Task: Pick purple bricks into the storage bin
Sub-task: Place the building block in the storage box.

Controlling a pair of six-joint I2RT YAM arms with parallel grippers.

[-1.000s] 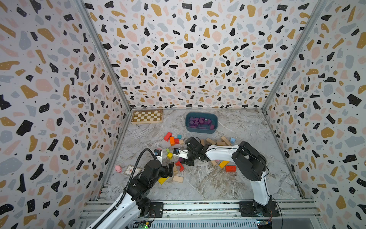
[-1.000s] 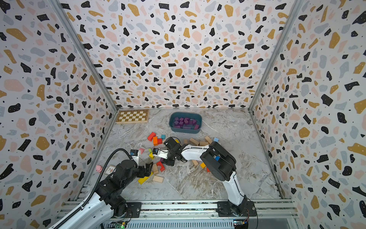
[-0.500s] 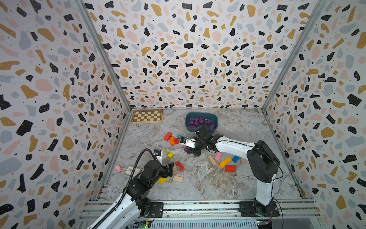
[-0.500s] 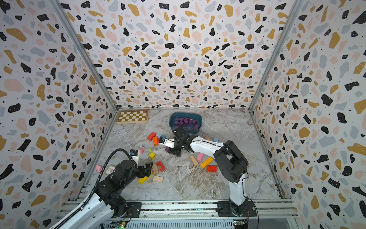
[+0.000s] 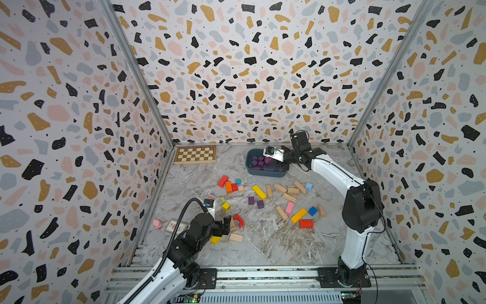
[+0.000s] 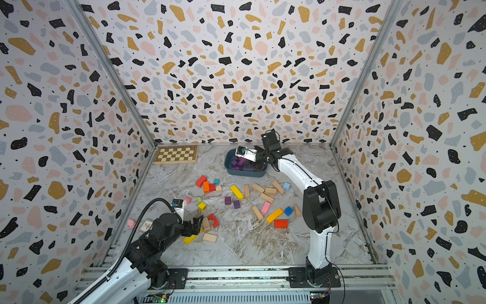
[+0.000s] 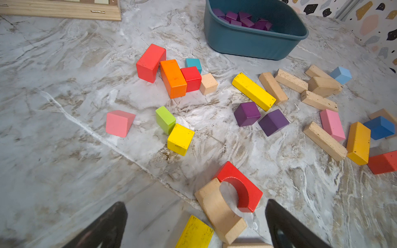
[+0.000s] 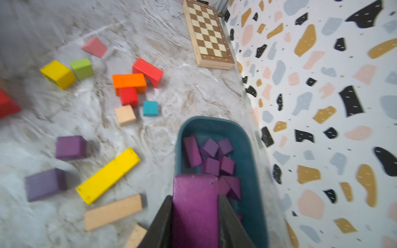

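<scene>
A flat brown-and-cream wooden chessboard (image 5: 196, 154) lies in the far left corner of the grey marbled counter (image 5: 263, 244), against the speckled terrazzo wall (image 5: 249, 65). Mid-counter, a red rectangular block (image 7: 150, 62), an orange bar (image 7: 173, 78), a red cube (image 7: 191, 78) and a tan cube (image 7: 208, 83) cluster together (a teal cube (image 7: 193, 64) stands just beside them). A long yellow bar (image 7: 253, 91) lies beside plain tan wooden bars (image 7: 291, 80). A small pink pig figure (image 5: 157, 224) sits beside a card (image 5: 176, 226).

2 purple bricks (image 7: 247, 113) on table (image 7: 64, 161), 1 more in R hand (image 8: 195, 214); 1 storage bin (image 7: 253, 43); 1 chessboard (image 5: 196, 154).
</scene>
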